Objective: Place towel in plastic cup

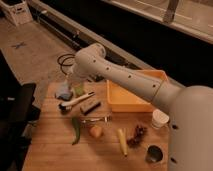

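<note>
Looking through the camera view, we see the white arm [125, 80] reach from the lower right across the wooden table [47, 147] to its far left corner. There the gripper [73, 82] hangs high near the table's back edge. It points down above the spot where the towel [62, 92] and the plastic cup [79, 90] sit side by side. The gripper is shut, but whether it has hold of anything, we cannot tell, because its tip blends into the pale things beneath it.

The towel lies as a crumpled, pale grey-blue heap on the table, outside the cup and on the side nearer the table's left edge. The plastic cup stands upright, yellow-green, just beside the towel. Whether the two touch we cannot tell.

Just in front of them a brush [76, 101] with a white handle lies slantwise, with a dark block [91, 107] beside it. An orange tray [127, 106] sits at the back of the table, partly under the arm. Nearer to us lie a thin metal utensil [97, 119], a green pod [76, 131], a small orange lump [96, 131], a yellow stick-shaped thing [122, 141] and a dark cluster [138, 134]. A white container [160, 119] and a steel cup [154, 154] stand at the right, close to the arm's base. On the floor beyond the table lies a coil of cable [65, 61].
</note>
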`<state>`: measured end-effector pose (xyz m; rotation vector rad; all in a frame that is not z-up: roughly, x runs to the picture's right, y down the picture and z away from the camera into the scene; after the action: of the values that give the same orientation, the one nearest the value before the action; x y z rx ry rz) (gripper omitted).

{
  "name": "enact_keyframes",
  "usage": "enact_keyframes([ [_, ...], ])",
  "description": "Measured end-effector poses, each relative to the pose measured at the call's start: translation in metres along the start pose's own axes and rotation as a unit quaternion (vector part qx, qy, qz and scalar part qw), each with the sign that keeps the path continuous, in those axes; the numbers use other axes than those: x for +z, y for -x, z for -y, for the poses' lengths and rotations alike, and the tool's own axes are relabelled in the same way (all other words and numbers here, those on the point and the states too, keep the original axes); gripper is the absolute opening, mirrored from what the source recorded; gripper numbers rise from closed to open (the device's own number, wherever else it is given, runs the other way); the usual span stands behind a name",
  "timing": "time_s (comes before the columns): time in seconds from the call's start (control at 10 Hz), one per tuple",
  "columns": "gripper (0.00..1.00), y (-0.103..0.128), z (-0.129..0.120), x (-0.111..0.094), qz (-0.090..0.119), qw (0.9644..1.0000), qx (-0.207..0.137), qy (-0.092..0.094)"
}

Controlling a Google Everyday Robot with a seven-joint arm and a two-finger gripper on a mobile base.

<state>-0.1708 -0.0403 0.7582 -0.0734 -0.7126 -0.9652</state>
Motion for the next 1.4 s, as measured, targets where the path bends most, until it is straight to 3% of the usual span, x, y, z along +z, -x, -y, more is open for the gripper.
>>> enact_keyframes([
  [0.3,0.00,-0.034,0.005,0.001,0.031,0.9984,0.013,-0.046],
  [0.5,0.00,-0.042,0.001,0.009,0.054,0.9961,0.022,-0.066],
  [0.8,0.00,-0.042,-0.005,0.027,0.070,0.9948,0.024,-0.069],
  [1.2,0.00,-0.042,-0.004,0.027,0.069,0.9948,0.025,-0.070],
  [1.4,0.00,-0.046,-0.006,0.030,0.066,0.9938,0.036,-0.082],
])
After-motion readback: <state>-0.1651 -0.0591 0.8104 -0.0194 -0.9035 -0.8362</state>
